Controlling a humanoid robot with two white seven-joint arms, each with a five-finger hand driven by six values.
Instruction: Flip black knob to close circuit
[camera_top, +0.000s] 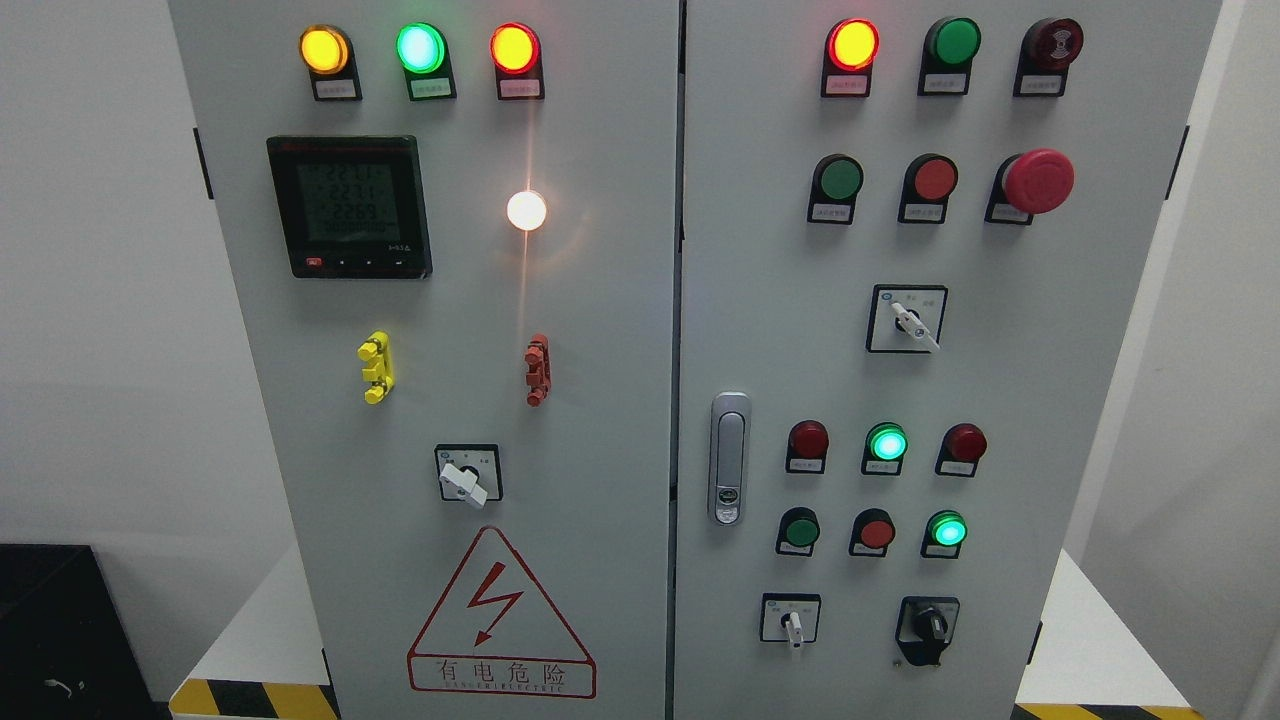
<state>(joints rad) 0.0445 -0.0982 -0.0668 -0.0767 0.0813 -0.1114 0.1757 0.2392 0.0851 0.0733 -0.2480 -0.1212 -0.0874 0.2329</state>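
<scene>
Hands: neither robot hand shows in the head view, so I cannot tell how the fingers stand.
Box (45, 630): black, at 8 o'clock in the frame, against the left edge, apart from the cabinet.
Plinth (265, 640): white, with yellow-black hazard stripe (250, 698) along its front edge at the bottom left.
Cabinet (600, 300): grey, two doors, filling the frame from top to bottom; the seam between the doors runs just right of centre.
Left door: amber lamp (324, 50), green lamp (420, 47) and red lamp (514, 47) in a row at 11 o'clock; meter (350, 207) below them, lit white lamp (526, 210) to its right.
Mid left door: yellow clip (376, 367) and red clip (537, 370), with bare panel between them.
Lower left door: white switch (466, 478), lever pointing to about 4 o'clock; warning triangle (500, 618) beneath it.
Latch (729, 458): upright, just right of the seam, on the right door's left edge.
Right door, top: lit red lamp (853, 44) at 1 o'clock; red mushroom button (1038, 181) below and to the right.
Right door, middle: selector (908, 320), white lever pointing to about 4 o'clock.
Right door, lower: two rows of three small lamps and buttons.
White toggle (792, 622): at 5 o'clock, pointing down.
Black knob (930, 627): right of the toggle, near the door's bottom right corner, handle roughly upright; bare panel on all sides.
Right margin: white wall and plinth beyond the cabinet's right edge.
</scene>
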